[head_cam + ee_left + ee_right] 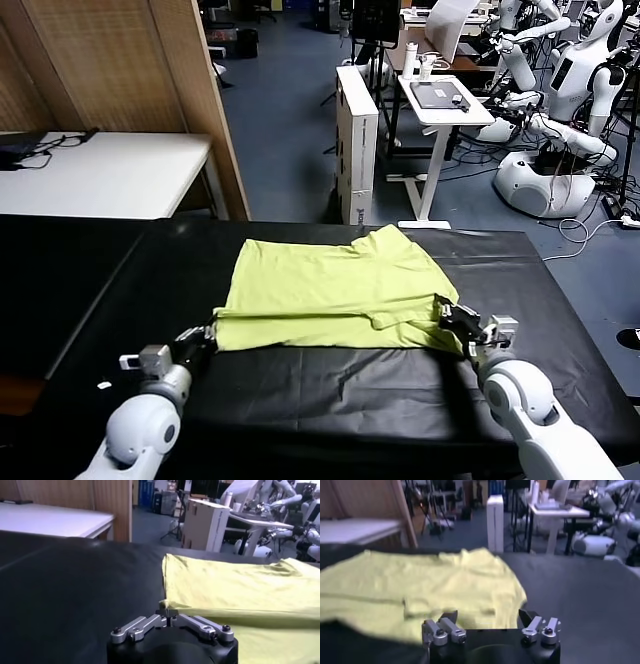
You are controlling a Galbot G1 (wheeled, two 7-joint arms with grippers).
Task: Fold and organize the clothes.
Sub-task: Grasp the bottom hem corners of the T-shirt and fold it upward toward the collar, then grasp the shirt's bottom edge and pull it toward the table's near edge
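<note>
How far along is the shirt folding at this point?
Done: the T-shirt lies on the black tablecloth with its near part doubled over, a fold line across it. In hand: nothing; the left gripper and right gripper sit open at the near corners. Left: narrowing it further and tidying the bunched far right edge.

No legible text, label or number anywhere; small dark print on the white box (357, 212) unreadable.
</note>
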